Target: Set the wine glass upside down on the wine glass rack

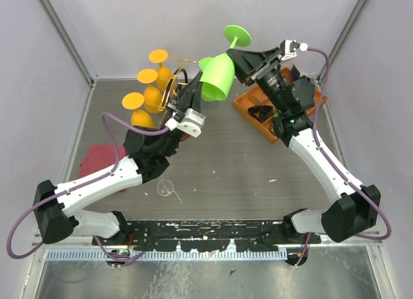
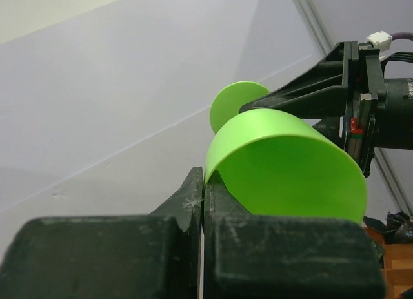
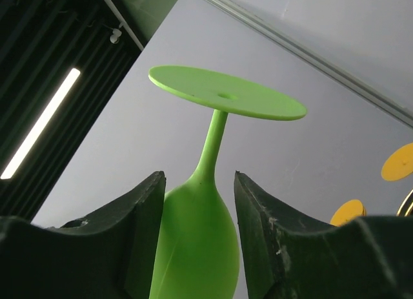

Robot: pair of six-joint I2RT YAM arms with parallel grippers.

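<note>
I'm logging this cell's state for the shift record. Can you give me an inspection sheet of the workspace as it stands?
Surface: grey table, with white flecks near the arm bases.
Job's things: green wine glass held in the air between the arms, tilted, foot uppermost. The wine glass rack at back left carries orange glasses upside down.
Clutter: orange tray at back right; red cloth at left; small clear item near the left arm, kind unclear.
Grippers: left gripper pinched shut on the glass's rim. The right gripper straddles the bowl; contact unclear.
Cables: purple cables loop off both arms, neither touching the glass.
Surroundings: pale walls; a lit tube lamp and a dark ribbed surface beyond them.
</note>
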